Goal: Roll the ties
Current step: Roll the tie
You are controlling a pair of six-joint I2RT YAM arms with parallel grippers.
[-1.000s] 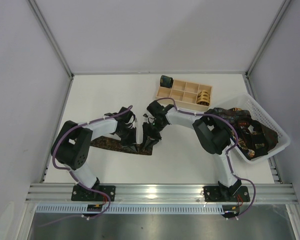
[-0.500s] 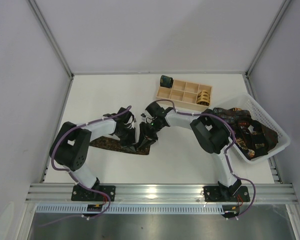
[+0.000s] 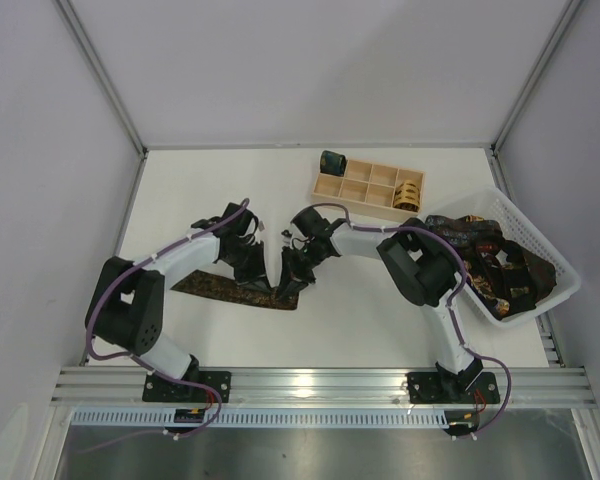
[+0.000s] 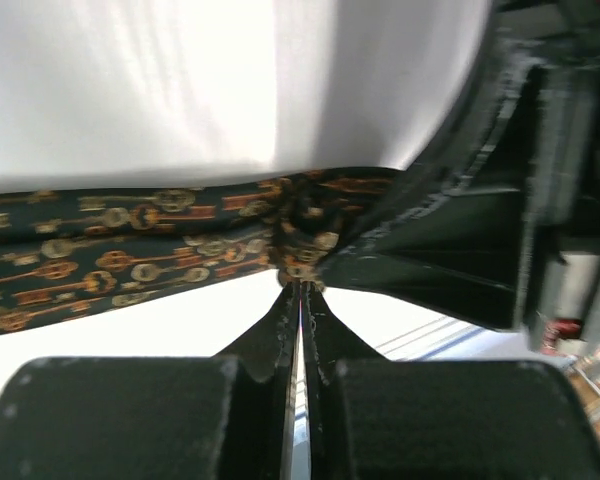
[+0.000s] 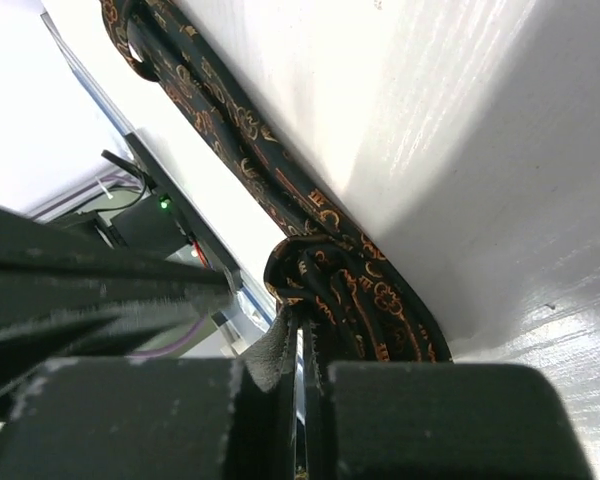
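Overhead, the left arm rises from its base at the lower left, bends at a dark elbow near the left edge of the white counter, and sends its white forearm up and to the right, the wrist then tipping down toward the middle. The right arm mirrors it: elbow at the centre right, forearm reaching left, wrist bent downward. The two wrists point at each other, so the hands nearly meet at one spot left of centre.

A dark patterned fabric necktie lies flat on the counter as a narrow strip, running from the left slightly down toward that spot, its right end bunched beneath both hands.

From the left wrist camera, the left hand has its fingers pressed together, tips nipping a puckered fold of the necktie (tan-gold keys on black); the rest of the strip stretches away to the left of the frame, and the other hand's black body fills the right side.

From the right wrist camera, the right hand is likewise pressed together, pinching the curled-over end of the necktie just above its tips, with the strip running off to the upper left.

Well apart, at the upper right, sit a pale wooden compartment tray and a white plastic mesh basket.
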